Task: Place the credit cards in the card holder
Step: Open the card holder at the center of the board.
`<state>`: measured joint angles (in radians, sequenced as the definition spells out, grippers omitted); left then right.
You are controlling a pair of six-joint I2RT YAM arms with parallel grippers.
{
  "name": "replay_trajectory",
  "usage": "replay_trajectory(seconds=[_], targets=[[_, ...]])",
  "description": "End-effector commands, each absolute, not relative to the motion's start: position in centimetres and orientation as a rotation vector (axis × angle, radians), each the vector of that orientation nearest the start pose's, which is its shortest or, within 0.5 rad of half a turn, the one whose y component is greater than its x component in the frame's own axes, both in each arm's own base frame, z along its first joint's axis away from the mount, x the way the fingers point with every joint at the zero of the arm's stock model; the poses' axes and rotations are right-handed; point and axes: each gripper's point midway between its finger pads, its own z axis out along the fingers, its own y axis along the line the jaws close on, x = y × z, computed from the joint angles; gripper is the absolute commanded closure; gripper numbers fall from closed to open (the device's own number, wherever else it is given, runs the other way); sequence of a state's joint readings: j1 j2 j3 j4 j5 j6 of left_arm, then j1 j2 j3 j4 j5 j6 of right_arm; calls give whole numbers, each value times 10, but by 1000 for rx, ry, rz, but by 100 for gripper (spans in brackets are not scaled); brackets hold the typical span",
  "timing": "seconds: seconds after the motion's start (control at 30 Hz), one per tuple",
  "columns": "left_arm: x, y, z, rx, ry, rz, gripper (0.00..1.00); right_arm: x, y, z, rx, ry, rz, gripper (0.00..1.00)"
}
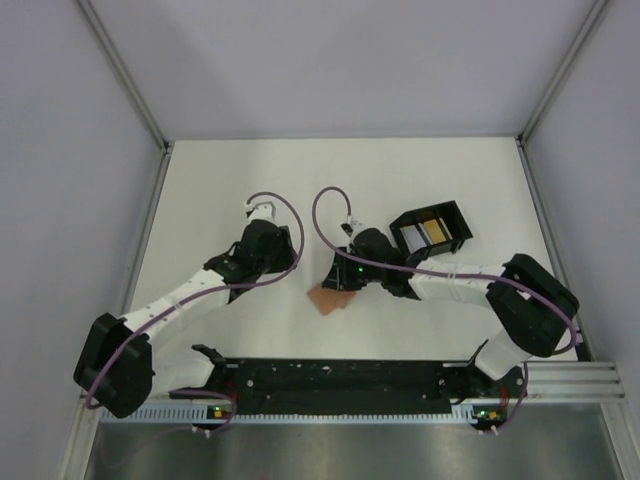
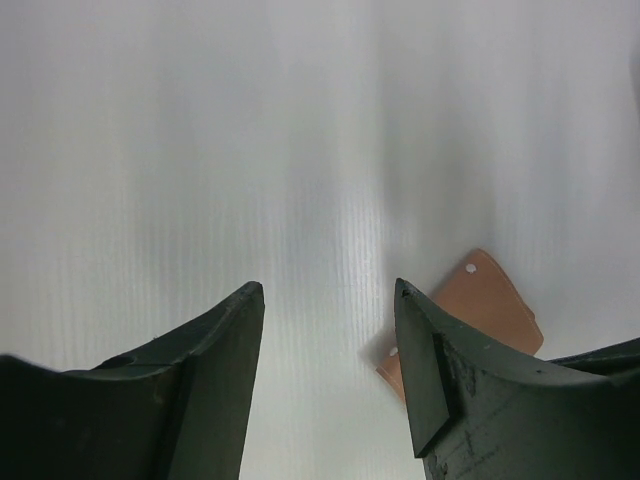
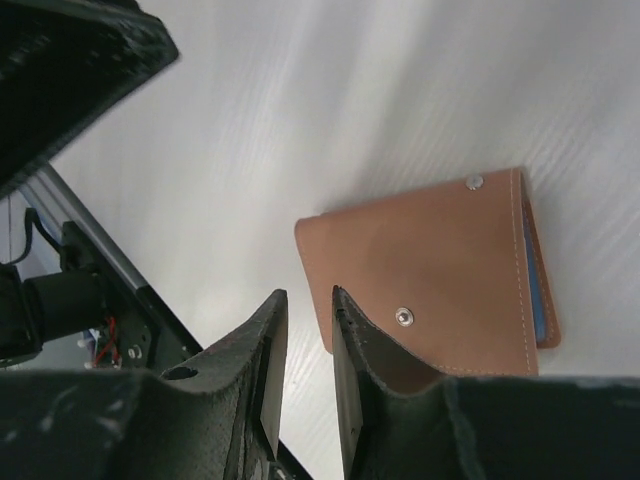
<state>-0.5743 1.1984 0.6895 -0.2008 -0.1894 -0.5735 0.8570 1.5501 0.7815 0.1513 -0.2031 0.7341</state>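
Observation:
The card holder (image 3: 430, 265) is a tan-brown sleeve lying flat on the white table (image 1: 250, 180), with a pale blue strip along its right edge. My right gripper (image 3: 308, 292) hangs right over its corner, jaws a narrow gap apart, with the holder's left edge and table showing between them. Its right finger (image 3: 365, 360) overlaps the holder's stitched edge. My left gripper (image 2: 328, 285) is open and empty, left of the card holder (image 2: 485, 300). In the top view the right gripper (image 1: 343, 278) covers part of the card holder (image 1: 328, 300). Two credit cards, pale (image 1: 415, 236) and yellow-orange (image 1: 437, 231), stand in a tray.
The black open tray (image 1: 455, 215) sits at the back right, beyond the right arm. The left gripper (image 1: 275, 250) hovers left of centre. A black rail (image 1: 340, 378) runs along the near edge, and grey walls enclose the table.

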Motion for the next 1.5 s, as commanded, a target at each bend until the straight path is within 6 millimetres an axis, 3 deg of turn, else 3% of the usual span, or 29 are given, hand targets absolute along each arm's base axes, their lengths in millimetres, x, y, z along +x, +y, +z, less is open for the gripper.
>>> replay_trajectory(seconds=[0.0, 0.3, 0.5, 0.6, 0.9, 1.27, 1.47], targets=[[289, -158, 105, -135, 2276, -323, 41, 215, 353, 79, -304, 2410, 1038, 76], [286, -188, 98, 37, 2285, -481, 41, 188, 311, 48, -237, 2479, 957, 76], [273, -213, 83, 168, 2326, -641, 41, 182, 298, 36, -153, 2513, 927, 76], [266, -220, 76, 203, 2342, -686, 41, 184, 295, 32, -84, 2524, 912, 70], [239, -240, 60, 253, 2348, -877, 43, 196, 303, 44, 74, 2441, 1027, 65], [211, -265, 51, 281, 2383, -938, 59, 215, 303, 57, 150, 2379, 1129, 68], [201, -278, 52, 265, 2385, -976, 62, 222, 306, 67, 137, 2356, 1168, 68]])
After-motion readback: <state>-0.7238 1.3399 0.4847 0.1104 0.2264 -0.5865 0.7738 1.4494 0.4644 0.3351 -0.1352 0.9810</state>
